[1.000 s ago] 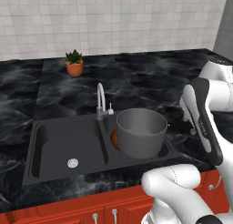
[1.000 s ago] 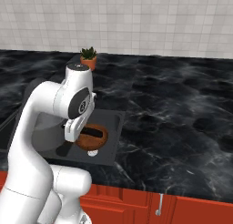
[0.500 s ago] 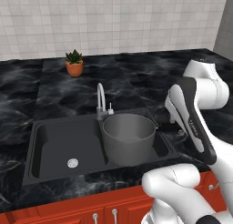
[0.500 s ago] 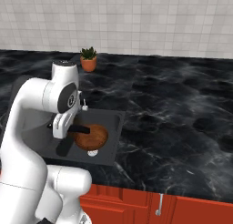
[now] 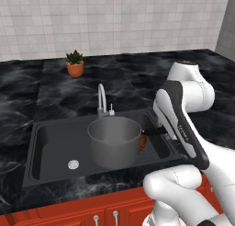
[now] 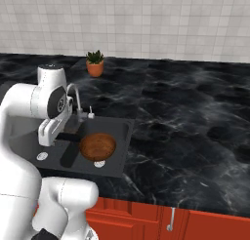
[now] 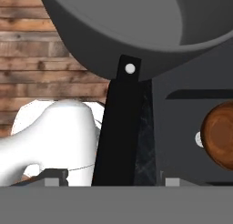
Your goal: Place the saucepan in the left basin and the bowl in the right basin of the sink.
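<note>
One saucepan (image 5: 114, 141), its handle clamped in the end effector (image 7: 119, 180); one bowl (image 6: 97, 146) in the two-basin sink (image 5: 48, 172); black marble table (image 6: 195, 122).

sink (image 5: 46, 128): we see it set into the desk (image 5: 55, 89), faucet (image 5: 102, 97) behind the divider
saucepan (image 5: 114, 141): we see it above the sink, over the divider, handle pointing right toward the arm
bowl (image 6: 97, 146): we see it in the right basin (image 6: 119, 151), over its drain
left basin (image 5: 59, 147): left of the saucepan, drain near its front
plant pot (image 5: 75, 64): on the desk, well behind the sink
</note>
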You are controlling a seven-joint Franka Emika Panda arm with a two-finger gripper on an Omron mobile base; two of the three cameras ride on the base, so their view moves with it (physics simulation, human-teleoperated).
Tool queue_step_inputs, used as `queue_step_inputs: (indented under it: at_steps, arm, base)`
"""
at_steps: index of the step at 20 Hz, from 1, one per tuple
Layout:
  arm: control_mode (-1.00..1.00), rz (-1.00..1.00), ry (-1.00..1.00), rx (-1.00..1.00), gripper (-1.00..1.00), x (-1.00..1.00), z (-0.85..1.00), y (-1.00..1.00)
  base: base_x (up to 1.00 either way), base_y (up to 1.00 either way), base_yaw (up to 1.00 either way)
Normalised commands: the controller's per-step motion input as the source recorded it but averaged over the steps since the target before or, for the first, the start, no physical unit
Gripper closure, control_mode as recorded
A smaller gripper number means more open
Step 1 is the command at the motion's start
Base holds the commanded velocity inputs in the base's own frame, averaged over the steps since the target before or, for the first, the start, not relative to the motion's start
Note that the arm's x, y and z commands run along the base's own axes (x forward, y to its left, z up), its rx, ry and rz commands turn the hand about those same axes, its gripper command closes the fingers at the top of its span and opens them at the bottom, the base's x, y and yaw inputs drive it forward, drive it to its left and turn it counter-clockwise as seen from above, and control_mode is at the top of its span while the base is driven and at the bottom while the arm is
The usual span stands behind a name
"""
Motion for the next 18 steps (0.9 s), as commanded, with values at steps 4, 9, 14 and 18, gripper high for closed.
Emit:
queue_step_inputs:
  at_steps: [4, 9, 14, 18]
  arm:
    - [-1.0, -0.13, 0.04, 0.0, 1.0, 0.01, 0.0, 0.53]
    - [-1.0, -0.2, 0.05, 0.0, 1.0, 0.05, -0.01, 0.53]
    - [-1.0, -0.21, 0.06, 0.0, 1.0, 0.12, -0.04, 0.51]
    - [-1.0, -0.19, 0.06, -0.09, 1.0, 0.15, -0.1, 0.48]
  base:
    - [0.0, 0.0, 0.0]
    - [0.0, 0.0, 0.0]
    - [0.0, 0.0, 0.0]
    - [0.0, 0.0, 0.0]
